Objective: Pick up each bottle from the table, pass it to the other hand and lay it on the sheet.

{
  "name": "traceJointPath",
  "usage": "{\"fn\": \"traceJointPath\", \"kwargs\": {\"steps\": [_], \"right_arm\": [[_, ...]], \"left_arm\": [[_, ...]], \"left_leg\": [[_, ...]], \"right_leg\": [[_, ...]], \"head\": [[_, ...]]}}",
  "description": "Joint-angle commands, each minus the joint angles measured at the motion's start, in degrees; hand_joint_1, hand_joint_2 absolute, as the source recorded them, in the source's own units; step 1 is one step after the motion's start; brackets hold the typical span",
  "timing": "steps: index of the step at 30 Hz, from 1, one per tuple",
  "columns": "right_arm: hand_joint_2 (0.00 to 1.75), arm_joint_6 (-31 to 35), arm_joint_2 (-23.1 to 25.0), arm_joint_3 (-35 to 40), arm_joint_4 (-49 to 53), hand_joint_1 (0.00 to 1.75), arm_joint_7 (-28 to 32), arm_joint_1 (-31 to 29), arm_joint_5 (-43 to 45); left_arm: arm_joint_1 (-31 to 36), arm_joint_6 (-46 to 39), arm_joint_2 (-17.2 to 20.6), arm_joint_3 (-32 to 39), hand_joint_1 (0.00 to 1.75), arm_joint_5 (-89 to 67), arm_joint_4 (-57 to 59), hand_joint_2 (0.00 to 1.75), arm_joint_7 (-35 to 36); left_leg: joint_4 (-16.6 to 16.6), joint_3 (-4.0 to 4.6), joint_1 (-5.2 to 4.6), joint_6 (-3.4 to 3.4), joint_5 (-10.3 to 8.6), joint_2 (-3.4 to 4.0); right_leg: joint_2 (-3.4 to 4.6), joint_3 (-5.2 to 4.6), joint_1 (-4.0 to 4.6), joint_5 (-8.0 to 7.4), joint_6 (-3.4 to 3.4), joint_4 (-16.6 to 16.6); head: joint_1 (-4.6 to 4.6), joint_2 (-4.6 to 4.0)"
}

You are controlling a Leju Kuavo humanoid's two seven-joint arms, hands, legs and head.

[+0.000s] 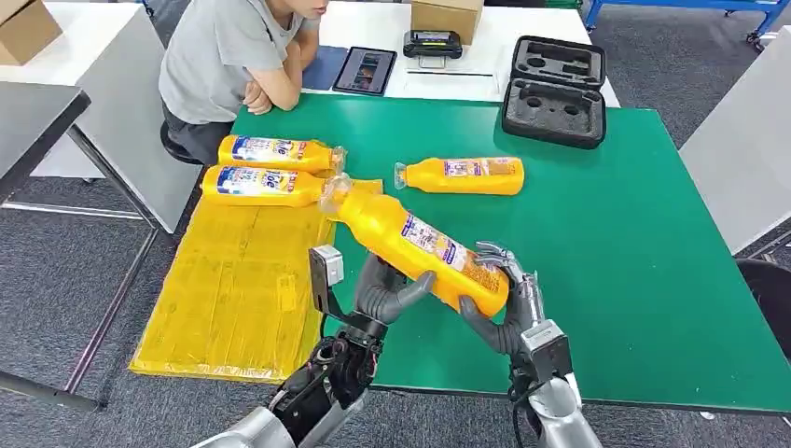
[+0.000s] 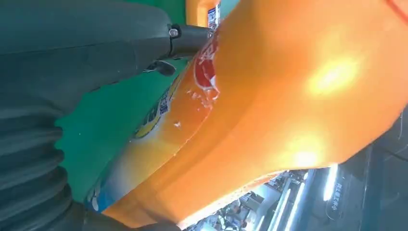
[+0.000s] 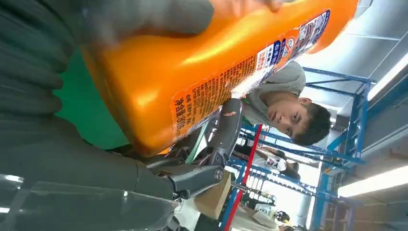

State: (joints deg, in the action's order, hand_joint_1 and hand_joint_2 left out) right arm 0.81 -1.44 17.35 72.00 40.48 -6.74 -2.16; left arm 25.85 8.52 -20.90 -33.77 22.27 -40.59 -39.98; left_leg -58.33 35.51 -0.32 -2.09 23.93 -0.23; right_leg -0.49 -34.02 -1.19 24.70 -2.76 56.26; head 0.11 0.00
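While gripped, orange bottle (image 1: 420,245), printed label, clear cap

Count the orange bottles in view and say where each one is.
4. Two lie side by side at the far end of the yellow sheet: far bottle, near bottle. One lies on the green table: table bottle. The held bottle sits between left hand and right hand.

- Head view: high, facing forward and down over green table (image 1: 597,224).
- Wrist views: close behind each hand, sharing held bottle (image 2: 288,106) above that table.
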Motion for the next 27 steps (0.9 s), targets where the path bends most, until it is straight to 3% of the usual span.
{"fn": "traceJointPath", "kwargs": {"steps": [1,7,9,10,19,27], "right_arm": [[1.75,-0.38,-0.29,0.65,-0.99,0.87,-0.48,-0.89,-0.33],[1.75,-0.68,0.09,-0.13,-1.14,0.84,-0.48,-1.98,-0.06],[1.75,-0.52,0.26,-0.61,-1.58,0.89,-0.48,-2.53,-0.02],[1.75,-0.67,0.38,-0.85,-2.15,0.99,-0.48,-2.92,0.13],[1.75,-0.15,1.07,-2.25,-2.17,1.08,-0.48,-3.33,0.38],[1.75,0.95,1.26,-5.05,-1.64,1.26,-0.48,-2.60,0.74]], "left_arm": [[2.39,0.10,0.90,3.23,0.00,-1.46,2.61,1.75,-0.02],[1.78,0.37,0.90,4.38,0.00,-2.58,2.30,1.75,-0.02],[1.44,0.26,0.90,4.68,0.00,-3.37,1.96,1.75,-0.02],[1.29,0.18,0.90,4.70,0.00,-3.83,1.58,1.75,-0.02],[0.50,0.65,0.90,3.86,0.00,-4.86,0.87,1.75,-0.02],[0.47,0.78,0.90,-1.99,0.00,-2.40,0.99,1.75,-0.02]], "left_leg": [[0.01,-0.21,0.07,0.12,0.10,0.08],[-0.01,-0.21,0.08,0.12,0.10,0.14],[0.02,-0.17,0.05,0.10,0.07,0.12],[0.01,-0.19,0.07,0.12,0.09,0.15],[0.02,-0.12,0.03,0.08,0.06,0.11],[-0.02,-0.24,0.09,0.13,0.13,0.09]], "right_leg": [[0.10,0.20,0.08,0.05,0.13,-0.05],[0.15,0.19,0.08,0.04,0.13,-0.03],[0.13,0.15,0.05,0.02,0.11,-0.04],[0.16,0.17,0.08,0.02,0.13,-0.04],[0.12,0.11,0.03,0.01,0.09,-0.03],[0.11,0.25,0.09,0.07,0.15,-0.04]], "head": [[0.00,0.00],[0.00,0.00],[0.00,0.00],[0.00,0.00],[0.00,0.00],[0.02,0.00]]}}
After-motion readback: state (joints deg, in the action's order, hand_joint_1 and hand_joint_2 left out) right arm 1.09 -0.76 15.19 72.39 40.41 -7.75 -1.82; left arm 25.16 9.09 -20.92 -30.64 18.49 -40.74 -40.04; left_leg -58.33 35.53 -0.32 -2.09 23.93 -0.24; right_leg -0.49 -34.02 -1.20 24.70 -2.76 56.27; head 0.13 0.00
